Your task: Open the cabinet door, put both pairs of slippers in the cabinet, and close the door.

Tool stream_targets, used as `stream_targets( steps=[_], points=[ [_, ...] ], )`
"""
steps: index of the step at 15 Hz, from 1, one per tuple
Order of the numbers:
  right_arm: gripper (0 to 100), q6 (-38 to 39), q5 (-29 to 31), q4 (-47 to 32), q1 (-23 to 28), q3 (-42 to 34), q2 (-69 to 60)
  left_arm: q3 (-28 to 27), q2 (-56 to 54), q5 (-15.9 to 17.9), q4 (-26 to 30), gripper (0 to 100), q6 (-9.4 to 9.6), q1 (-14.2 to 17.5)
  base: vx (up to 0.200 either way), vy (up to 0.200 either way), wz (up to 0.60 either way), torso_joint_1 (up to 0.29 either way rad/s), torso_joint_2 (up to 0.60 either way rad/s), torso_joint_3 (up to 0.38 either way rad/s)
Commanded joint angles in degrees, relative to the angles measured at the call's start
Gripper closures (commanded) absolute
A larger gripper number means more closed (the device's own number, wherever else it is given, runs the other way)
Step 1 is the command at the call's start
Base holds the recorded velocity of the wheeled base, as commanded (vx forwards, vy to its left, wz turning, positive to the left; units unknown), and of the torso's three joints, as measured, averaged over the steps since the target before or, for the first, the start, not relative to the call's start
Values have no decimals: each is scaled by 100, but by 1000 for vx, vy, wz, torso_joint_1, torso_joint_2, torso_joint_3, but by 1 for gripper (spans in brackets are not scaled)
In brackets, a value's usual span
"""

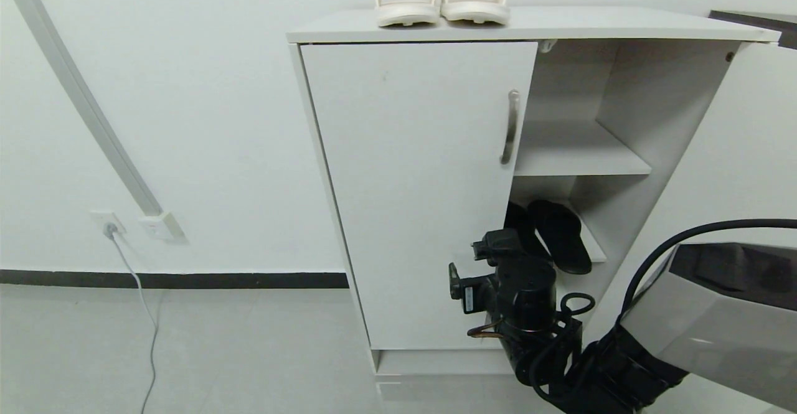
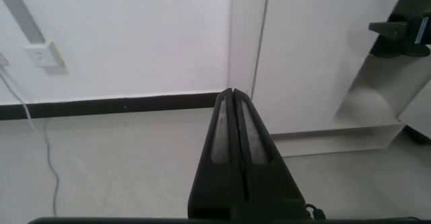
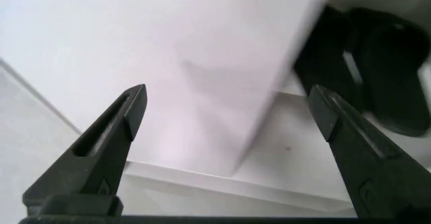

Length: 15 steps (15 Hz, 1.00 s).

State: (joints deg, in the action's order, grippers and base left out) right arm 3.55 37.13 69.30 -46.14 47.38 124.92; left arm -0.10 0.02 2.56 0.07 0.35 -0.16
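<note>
Matt white cabinet, metal handle, matt blk slippers

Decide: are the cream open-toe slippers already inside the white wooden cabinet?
No, the cream open-toe slippers sit side by side on top of the white wooden cabinet.

Head looks down at cabinet; both wrists face it, right closest.

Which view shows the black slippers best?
Head view: the black slippers lie on the lower shelf, both visible. Right wrist view: blurred, partly cut off. Left wrist view: the closed door instead.
</note>
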Motion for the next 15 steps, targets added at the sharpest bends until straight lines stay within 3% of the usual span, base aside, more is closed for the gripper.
stream_targets(
  steps=[1, 3, 15],
  points=[
    [0, 6, -4, 4, 9, 8, -2, 1, 6, -1, 1, 100, 0, -2, 0, 200, 0, -2, 2, 2],
    [0, 6, -4, 4, 17, -1, -11, 1, 6, -1, 1, 100, 0, -2, 0, 200, 0, -2, 2, 2],
    [0, -372, -83, 786, 246, -247, 112, 1, 6, -1, 1, 100, 0, -2, 0, 0, 0, 0, 0, 0]
  ],
)
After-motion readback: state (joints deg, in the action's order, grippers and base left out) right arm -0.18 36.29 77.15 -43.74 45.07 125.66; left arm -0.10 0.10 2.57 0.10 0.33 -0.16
